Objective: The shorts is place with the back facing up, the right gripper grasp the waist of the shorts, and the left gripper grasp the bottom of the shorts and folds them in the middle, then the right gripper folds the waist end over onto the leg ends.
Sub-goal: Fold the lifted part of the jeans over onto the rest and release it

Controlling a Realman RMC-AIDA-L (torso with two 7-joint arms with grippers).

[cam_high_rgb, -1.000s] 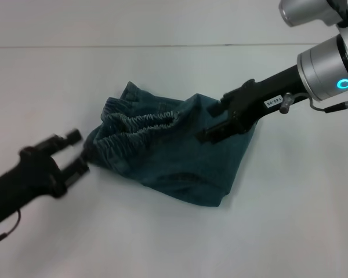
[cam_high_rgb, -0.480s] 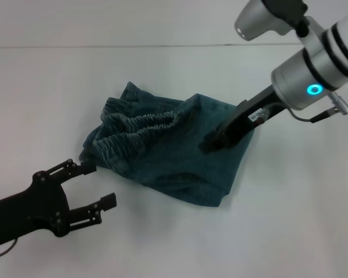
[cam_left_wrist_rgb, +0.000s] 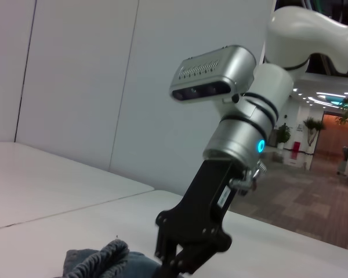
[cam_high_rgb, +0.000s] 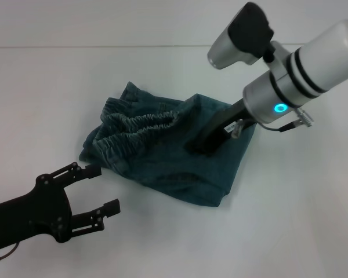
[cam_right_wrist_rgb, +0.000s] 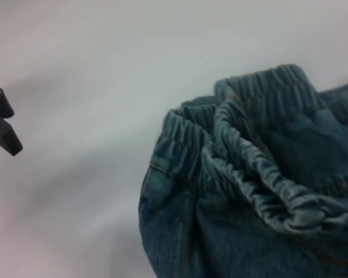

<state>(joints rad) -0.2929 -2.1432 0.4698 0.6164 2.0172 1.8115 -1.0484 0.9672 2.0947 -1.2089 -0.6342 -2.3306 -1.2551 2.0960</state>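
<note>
Crumpled teal denim shorts (cam_high_rgb: 168,153): right gripper (cam_high_rgb: 198,146) on cloth, fingers' state can't tell; left gripper (cam_high_rgb: 98,188), fingers apart, should take hem squarely.

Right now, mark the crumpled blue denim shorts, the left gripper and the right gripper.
blue denim shorts (cam_high_rgb: 168,168): head view, mid fabric.
left gripper (cam_high_rgb: 104,188): head view, between open fingertips.
right gripper (cam_high_rgb: 198,147): head view, tip on shorts.

teal-blue denim shorts (cam_high_rgb: 168,150), white table (cam_high_rgb: 290,220), black left end effector (cam_high_rgb: 98,188).
</note>
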